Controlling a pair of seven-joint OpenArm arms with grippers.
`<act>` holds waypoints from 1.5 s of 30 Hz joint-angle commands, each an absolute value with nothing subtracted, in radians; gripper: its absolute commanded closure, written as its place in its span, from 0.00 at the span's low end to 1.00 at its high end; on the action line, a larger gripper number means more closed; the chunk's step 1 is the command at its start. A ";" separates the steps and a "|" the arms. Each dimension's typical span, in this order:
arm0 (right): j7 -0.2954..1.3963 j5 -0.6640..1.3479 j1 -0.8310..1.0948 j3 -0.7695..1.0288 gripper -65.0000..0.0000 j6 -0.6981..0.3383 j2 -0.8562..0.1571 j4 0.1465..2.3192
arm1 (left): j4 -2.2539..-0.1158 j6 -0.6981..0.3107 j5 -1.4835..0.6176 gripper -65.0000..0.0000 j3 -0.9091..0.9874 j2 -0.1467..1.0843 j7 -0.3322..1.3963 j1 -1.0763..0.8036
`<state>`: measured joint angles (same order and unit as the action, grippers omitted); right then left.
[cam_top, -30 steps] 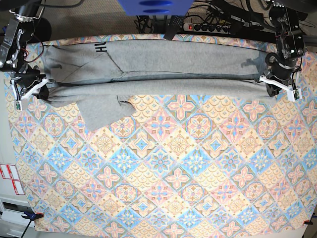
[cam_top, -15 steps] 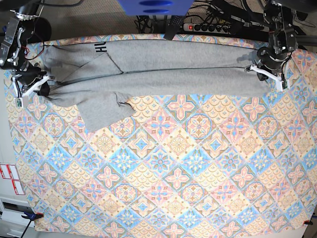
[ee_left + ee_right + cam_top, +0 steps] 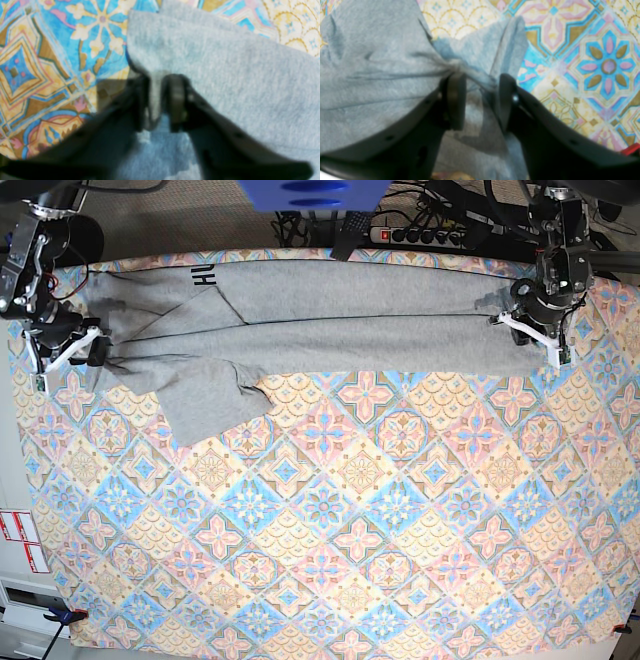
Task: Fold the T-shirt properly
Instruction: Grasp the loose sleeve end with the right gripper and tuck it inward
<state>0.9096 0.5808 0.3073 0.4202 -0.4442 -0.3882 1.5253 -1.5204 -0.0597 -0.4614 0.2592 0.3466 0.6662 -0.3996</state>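
My T-shirt point(image 3: 330, 320) is lying in a long folded strip along the far side of the table point(image 3: 330, 520), on the bright cloth. One sleeve is sticking out near the end by my right claw.

I think it is soft, light and floppy. It will sag and bunch, so I should be taking it by the edges and corners.

My left claw point(image 3: 158, 100) is sitting at one end, a little apart, with a thin bit of grey edge between the fingers. My right claw point(image 3: 478, 100) is spreading wider at the other end, with bunched cloth lying loose in the gap.
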 commanded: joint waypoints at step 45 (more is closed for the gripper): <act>0.855 0.219 -0.255 -0.065 0.57 -0.446 -0.314 1.001 | -1.561 -0.054 -0.601 0.55 0.272 0.358 0.702 -0.394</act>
